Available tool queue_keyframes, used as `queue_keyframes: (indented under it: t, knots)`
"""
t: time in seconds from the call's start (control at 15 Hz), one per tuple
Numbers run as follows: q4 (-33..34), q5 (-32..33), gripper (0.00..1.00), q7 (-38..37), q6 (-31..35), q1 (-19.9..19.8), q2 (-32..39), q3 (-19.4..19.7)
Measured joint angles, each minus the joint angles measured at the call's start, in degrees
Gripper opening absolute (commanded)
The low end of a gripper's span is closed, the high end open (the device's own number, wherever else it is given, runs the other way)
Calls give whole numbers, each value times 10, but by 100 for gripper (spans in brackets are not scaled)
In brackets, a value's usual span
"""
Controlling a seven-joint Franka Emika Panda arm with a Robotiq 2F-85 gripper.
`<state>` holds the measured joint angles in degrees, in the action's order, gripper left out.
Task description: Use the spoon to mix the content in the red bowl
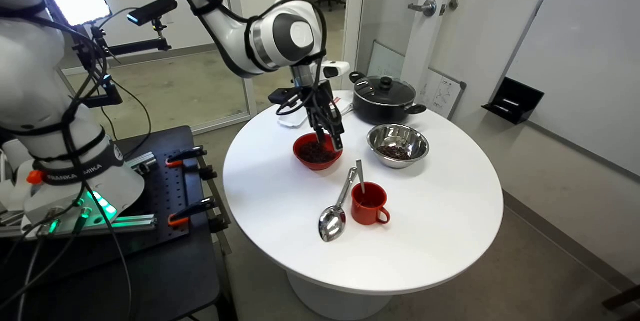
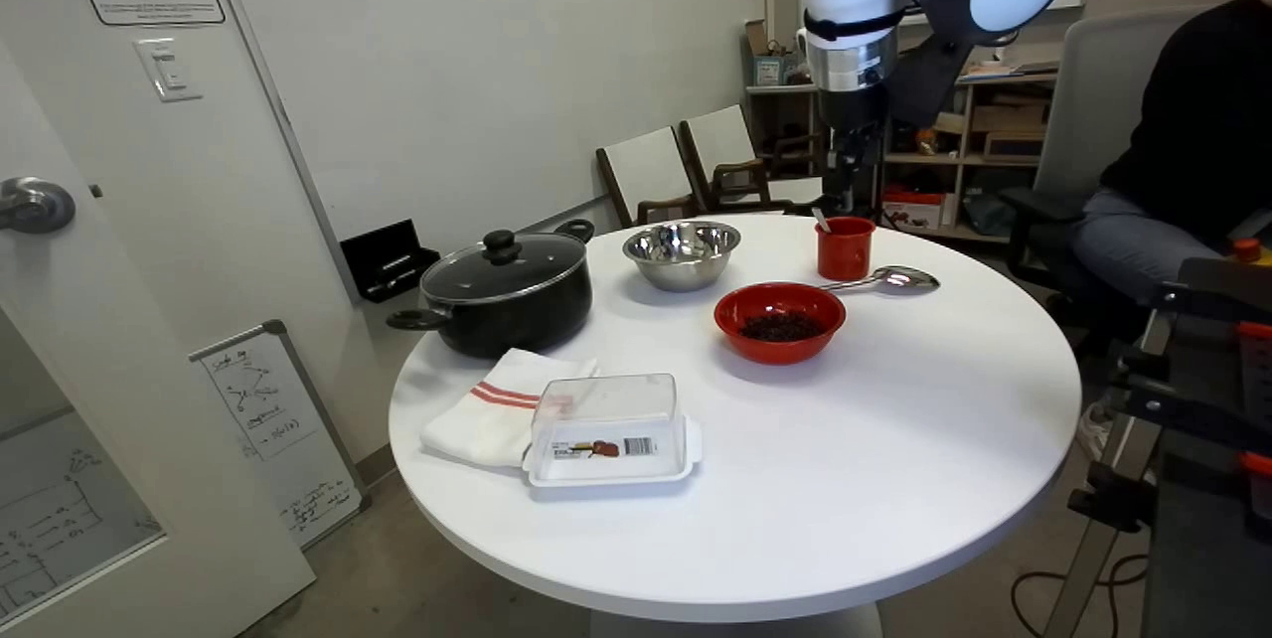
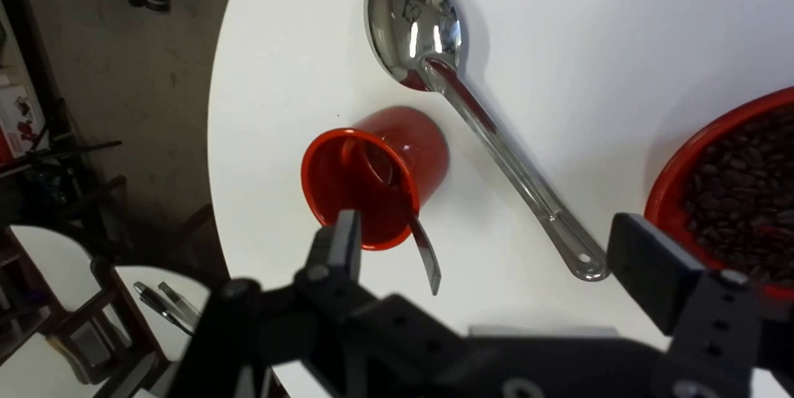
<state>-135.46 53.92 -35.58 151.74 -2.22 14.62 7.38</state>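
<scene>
Red mug (image 3: 428, 147): in your wrist view, upright, a metal handle (image 3: 427, 255) leaning out.
Serving spoon (image 3: 490, 137): on the white table (image 3: 279, 75), at the mug's 2 o'clock; likely light, stiff, slick, head-heavy; pinch it mid-handle.
Gripper (image 3: 493, 249): yours stands spread wide, holding nothing.
Red bowl (image 3: 684, 162): 3 o'clock from the spoon, dark bean-like pieces (image 3: 747, 193) inside.

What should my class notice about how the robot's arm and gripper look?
The arm is white and rounded, with dark grey patches, black cables and straps. Its base is marked FRANKA, with green lights. The gripper is black, with two blocky fingers.
</scene>
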Motion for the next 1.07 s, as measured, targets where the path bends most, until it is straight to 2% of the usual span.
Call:
queue_keyframes:
  t: [0.4, 1.07]
  knots:
    - [14, 8, 100, 18, 17, 12, 16, -4]
    - [97, 9, 100, 18, 14, 12, 78, -3]
